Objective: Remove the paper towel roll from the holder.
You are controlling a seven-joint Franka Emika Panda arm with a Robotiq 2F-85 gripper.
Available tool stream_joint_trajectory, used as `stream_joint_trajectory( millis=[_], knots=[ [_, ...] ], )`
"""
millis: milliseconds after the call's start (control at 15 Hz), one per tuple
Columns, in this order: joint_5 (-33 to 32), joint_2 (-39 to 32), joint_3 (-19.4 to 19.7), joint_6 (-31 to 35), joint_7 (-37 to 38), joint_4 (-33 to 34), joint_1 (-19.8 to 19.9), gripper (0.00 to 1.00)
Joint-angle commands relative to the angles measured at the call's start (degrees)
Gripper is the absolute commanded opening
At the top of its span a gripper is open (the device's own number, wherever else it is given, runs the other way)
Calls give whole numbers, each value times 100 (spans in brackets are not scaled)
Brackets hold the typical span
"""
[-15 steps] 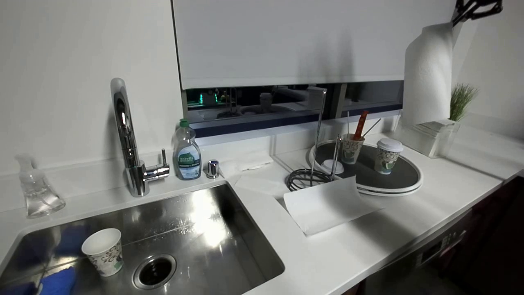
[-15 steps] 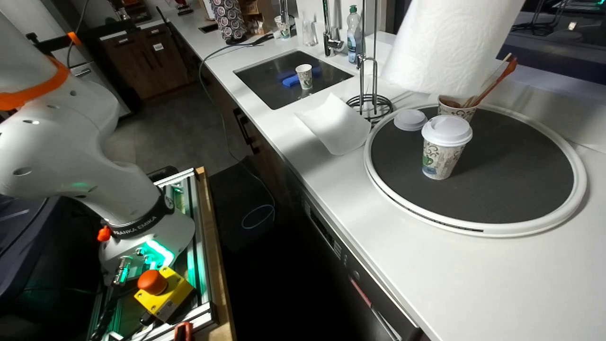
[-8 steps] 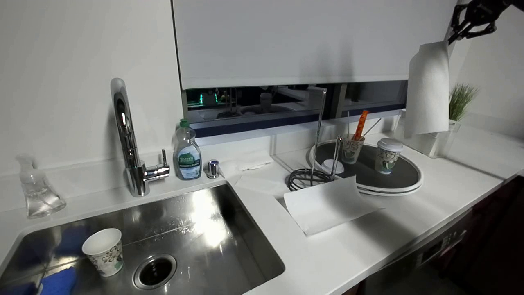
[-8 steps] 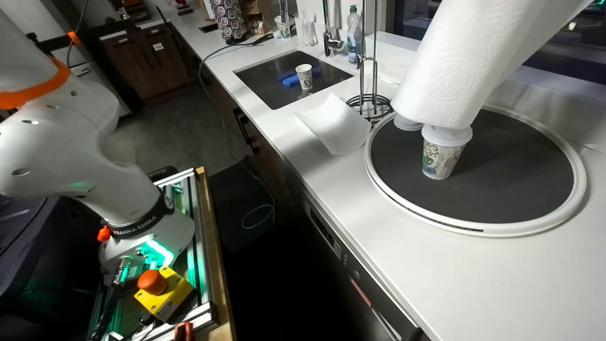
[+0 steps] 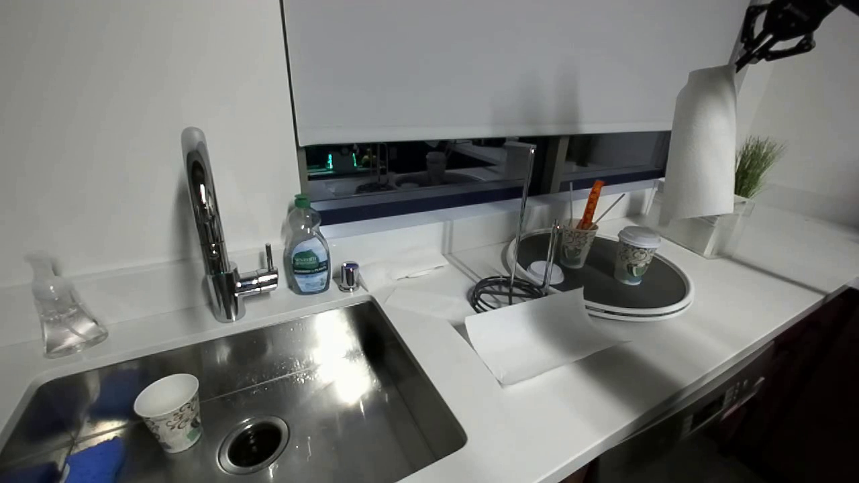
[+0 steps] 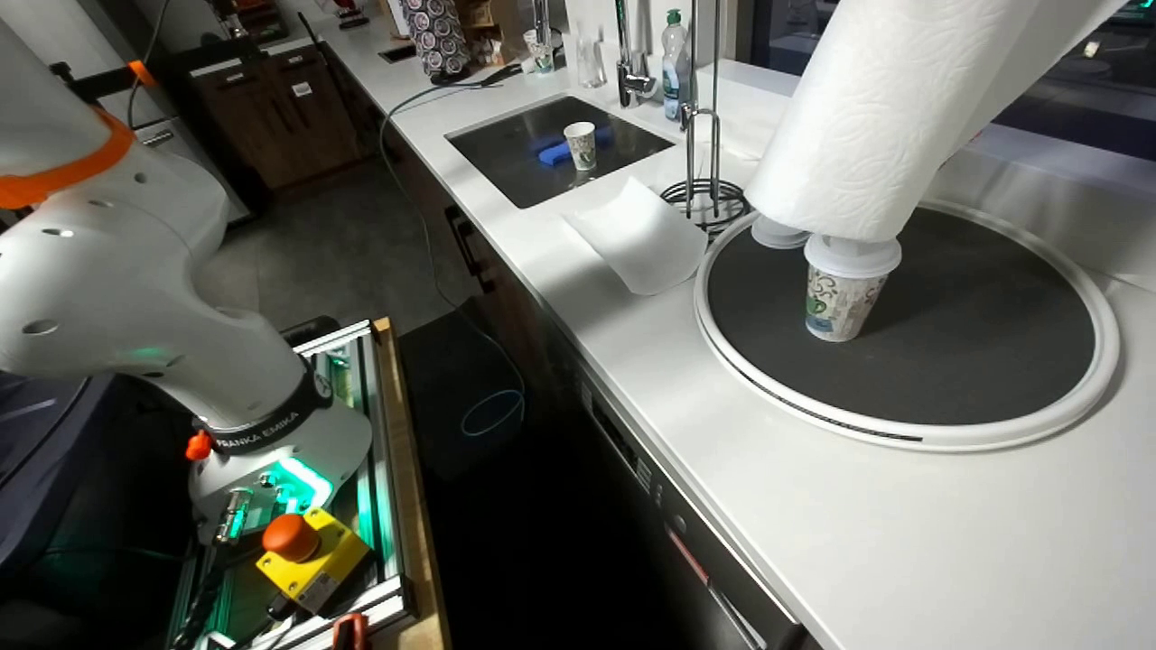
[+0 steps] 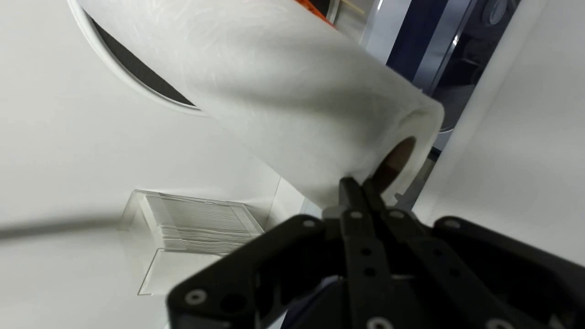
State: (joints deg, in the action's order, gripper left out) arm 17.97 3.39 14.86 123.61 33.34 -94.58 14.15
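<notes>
The paper towel roll (image 5: 704,144) is a tall white cylinder hanging in the air at the right of an exterior view. In an exterior view the roll (image 6: 858,117) overlaps the lid of a paper cup; contact cannot be told. My gripper (image 5: 739,67) is shut on the roll's top edge. In the wrist view the gripper (image 7: 358,183) pinches the roll's wall beside its brown core, and the roll (image 7: 274,77) slants away. The gripper is out of the other camera's frame. The holder (image 5: 522,208) stands bare on the counter, and its wire base (image 6: 704,203) shows too.
A round dark tray (image 6: 975,343) bears a lidded paper cup (image 5: 635,258) and a cup with stirrers (image 5: 577,245). A loose paper sheet (image 5: 543,335) lies before the holder. A clear box (image 7: 196,228), a plant (image 5: 758,168), soap bottle (image 5: 309,258) and sink (image 5: 416,396) are around.
Since one second ago my gripper and the roll have come down, and the roll's lower end now overlaps the lidded cup in an exterior view. Over the last half second they barely moved.
</notes>
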Motion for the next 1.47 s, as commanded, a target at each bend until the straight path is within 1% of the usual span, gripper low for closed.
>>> stream_joint_trajectory(
  millis=[0, 267, 400, 600, 733, 933, 1000, 1400],
  knots=[
    [31, -91, 8, 113, 122, 106, 40, 1],
    [-56, -331, 48, 287, 403, 295, 90, 1],
    [-114, -498, 70, 504, 563, 363, 115, 1],
    [-134, -887, 114, 963, 950, 558, 138, 1],
    [-284, -1154, 142, 1396, 1293, 711, 121, 1],
    [-787, -1593, 222, 2043, 1932, 966, 35, 1],
    [-964, -1734, 243, 2132, 2129, 1053, -4, 1],
    [-1838, -2316, 348, 2162, 3212, 1334, -387, 1]
  ],
)
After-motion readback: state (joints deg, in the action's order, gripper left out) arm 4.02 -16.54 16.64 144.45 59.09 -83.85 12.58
